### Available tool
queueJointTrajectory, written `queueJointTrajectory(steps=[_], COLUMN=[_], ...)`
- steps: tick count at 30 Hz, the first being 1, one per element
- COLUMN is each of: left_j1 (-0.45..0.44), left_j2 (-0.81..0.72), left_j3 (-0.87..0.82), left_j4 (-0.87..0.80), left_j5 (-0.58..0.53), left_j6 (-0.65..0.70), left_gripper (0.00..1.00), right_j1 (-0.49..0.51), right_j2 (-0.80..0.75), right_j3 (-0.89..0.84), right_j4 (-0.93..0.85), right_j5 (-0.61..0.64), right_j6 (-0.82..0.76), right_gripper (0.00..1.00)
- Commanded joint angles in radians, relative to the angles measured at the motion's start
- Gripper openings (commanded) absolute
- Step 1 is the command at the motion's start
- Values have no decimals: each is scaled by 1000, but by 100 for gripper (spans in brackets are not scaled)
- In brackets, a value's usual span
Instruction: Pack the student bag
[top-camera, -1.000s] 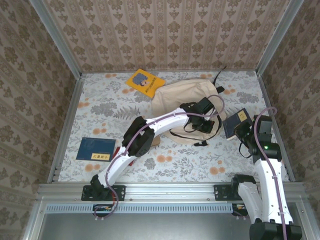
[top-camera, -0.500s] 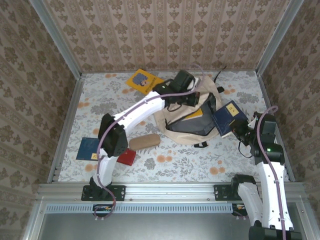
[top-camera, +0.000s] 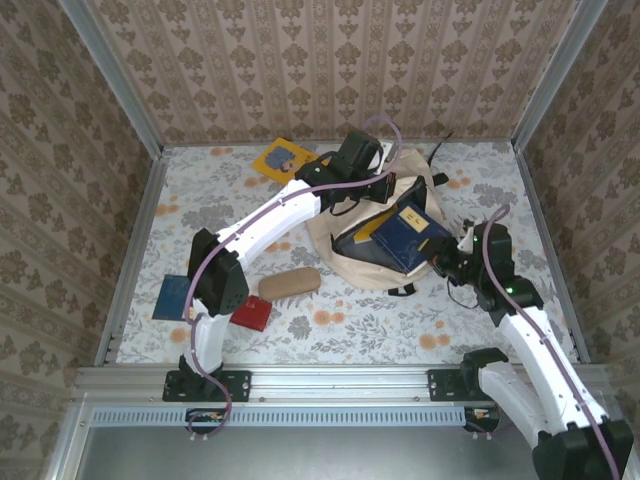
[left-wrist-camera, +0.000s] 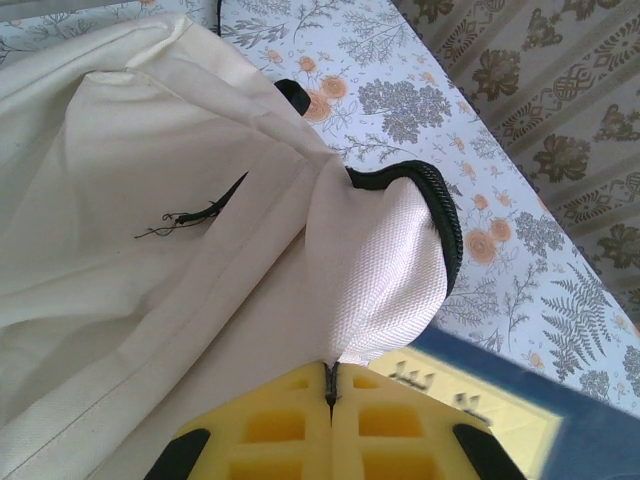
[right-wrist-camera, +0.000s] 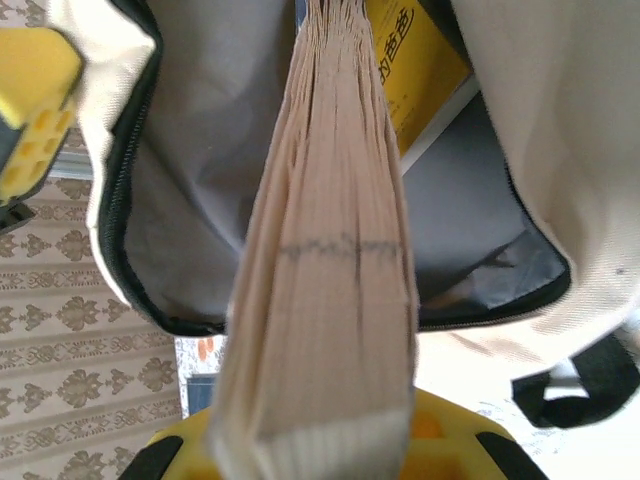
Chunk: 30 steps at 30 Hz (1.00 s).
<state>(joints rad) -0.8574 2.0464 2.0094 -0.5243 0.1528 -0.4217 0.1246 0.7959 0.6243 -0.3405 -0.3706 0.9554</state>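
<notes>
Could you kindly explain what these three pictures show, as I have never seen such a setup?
Two white robot arms, each ending in a two-finger gripper, work at a flowered table. One camera looks down from above; two ride on the wrists. The left gripper pinches the rim of the student bag, holding it open. The right gripper grips a navy book at the opening; a yellow book lies inside. On the table: a second yellow book, a blue book, a red item and a tan pouch.
</notes>
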Motion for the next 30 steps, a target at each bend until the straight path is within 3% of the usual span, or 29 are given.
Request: queueJointTrajectory(steps=[1, 8, 18, 26, 29, 30], left_j1=[0, 0, 3, 6, 10, 14], left_j2=[-54, -75, -86, -104, -103, -101], left_j3=[2, 1, 9, 21, 20, 21], left_j4=[61, 46, 29, 9, 8, 7], left_j5=[3, -18, -48, -68, -67, -66], left_j6=[17, 21, 14, 17, 10, 7], left_gripper=[0, 0, 0, 0, 0, 0], right_j1=[35, 93, 248, 254, 243, 238], right_j2=[70, 328, 729, 943, 991, 1005], right_j3=[-37, -31, 116, 204, 234, 244], right_j4=[249, 601, 672, 771, 806, 808], right_j5=[121, 276, 525, 515, 450, 415], right_j6=[104, 204, 325, 342, 341, 345], right_gripper=[6, 6, 6, 11, 21, 28])
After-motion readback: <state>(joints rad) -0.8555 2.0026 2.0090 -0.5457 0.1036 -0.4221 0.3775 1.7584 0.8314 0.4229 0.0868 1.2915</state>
